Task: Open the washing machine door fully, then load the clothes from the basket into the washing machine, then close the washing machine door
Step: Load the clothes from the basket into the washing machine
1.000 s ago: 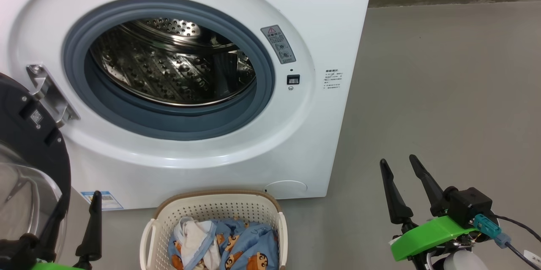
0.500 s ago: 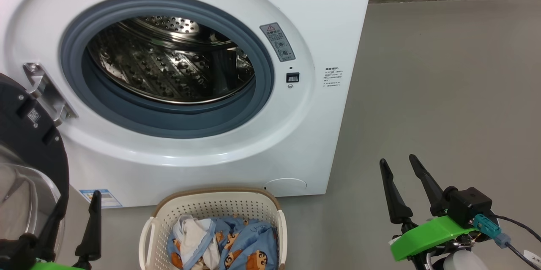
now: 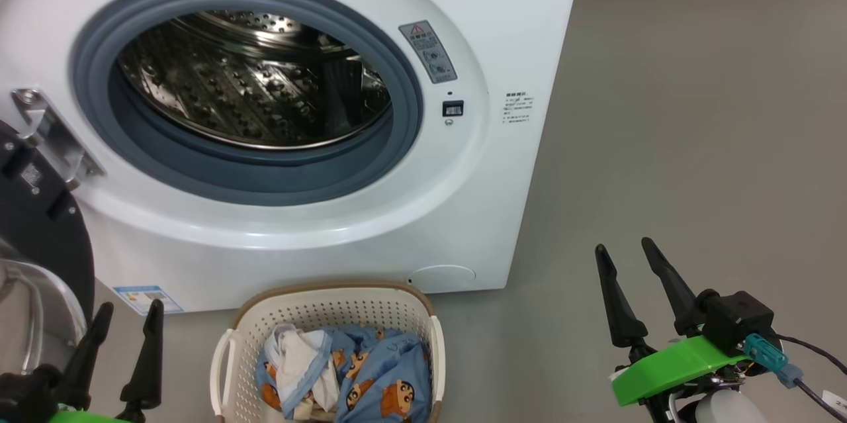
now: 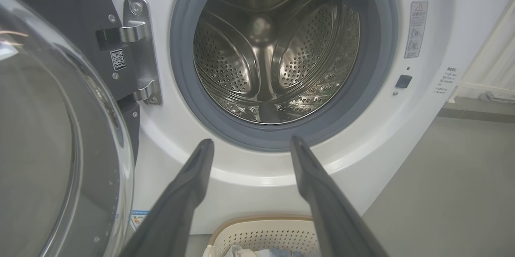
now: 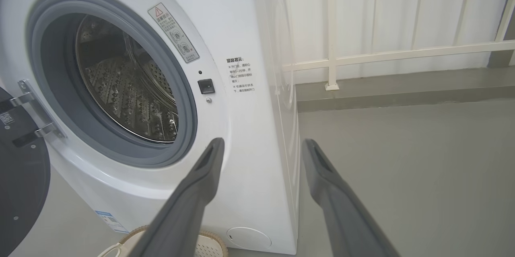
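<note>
- Hovering at the near left, the left gripper has its jaws released, spread apart and grasping nothing, pointing toward the machine.
- At the near right, well apart from everything else, the right gripper likewise has its jaws released and empty above the grey floor.
- Between the two, nearer the left one, the basket sits on the floor just in front of the washing machine.
- The clothes lie bundled inside the basket: light-blue cloth printed with orange-brown cartoon figures, with a white piece trimmed in blue on the left.
- A small blue label sticker sits low on the machine's front, left of the basket.
- The washing machine door is swung open at the left edge, black ring and clear glass bowl just beside the left gripper, hanging from a steel hinge.
- Farther back, the grey-blue seal rings the open mouth, with the perforated steel drum behind it.
</note>
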Motion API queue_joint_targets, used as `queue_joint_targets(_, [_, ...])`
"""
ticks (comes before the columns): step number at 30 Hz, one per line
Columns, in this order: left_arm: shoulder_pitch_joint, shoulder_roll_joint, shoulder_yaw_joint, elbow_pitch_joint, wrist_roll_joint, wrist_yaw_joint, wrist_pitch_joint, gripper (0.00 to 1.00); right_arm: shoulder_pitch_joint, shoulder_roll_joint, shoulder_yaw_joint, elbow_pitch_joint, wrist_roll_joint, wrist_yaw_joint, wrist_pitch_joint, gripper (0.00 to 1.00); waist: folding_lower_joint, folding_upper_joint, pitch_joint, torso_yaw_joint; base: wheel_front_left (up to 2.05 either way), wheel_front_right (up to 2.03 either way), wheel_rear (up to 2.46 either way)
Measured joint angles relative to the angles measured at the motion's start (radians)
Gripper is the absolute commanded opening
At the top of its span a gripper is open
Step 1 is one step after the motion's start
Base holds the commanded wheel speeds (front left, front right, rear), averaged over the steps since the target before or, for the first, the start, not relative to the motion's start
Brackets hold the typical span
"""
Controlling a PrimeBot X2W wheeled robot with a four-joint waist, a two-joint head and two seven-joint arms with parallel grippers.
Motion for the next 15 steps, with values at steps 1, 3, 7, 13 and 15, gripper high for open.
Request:
queue_joint_targets(1, [-0.001,0.004,-0.004,0.000,0.000,0.000,0.000,1.00,0.000,0.000,0.000,-0.002,0.000,0.000,0.000,1.00,0.0000,0.0000,0.005,-0.002,0.00,0.00,0.00])
queue_joint_targets(3, [-0.007,0.013,-0.008,0.000,0.000,0.000,0.000,1.00,0.000,0.000,-0.002,-0.005,0.000,0.000,0.000,1.00,0.0000,0.0000,0.017,-0.005,0.00,0.00,0.00])
queue_joint_targets(7, [-0.025,0.028,-0.020,0.000,-0.009,-0.002,0.000,1.00,0.000,0.000,-0.002,-0.018,0.000,0.000,0.000,1.00,0.0000,0.0000,0.041,-0.014,0.00,0.00,0.00])
queue_joint_targets(13, [-0.046,0.043,-0.045,0.000,-0.019,-0.003,0.000,1.00,0.000,0.000,0.000,-0.039,0.000,0.000,0.000,1.00,0.0000,0.0000,0.083,-0.029,0.00,0.00,0.00])
queue_joint_targets(15, [-0.051,0.049,-0.061,0.002,-0.028,-0.003,0.000,1.00,0.000,0.000,-0.001,-0.047,0.000,0.000,0.000,1.00,0.0000,0.0000,0.098,-0.035,0.00,0.00,0.00])
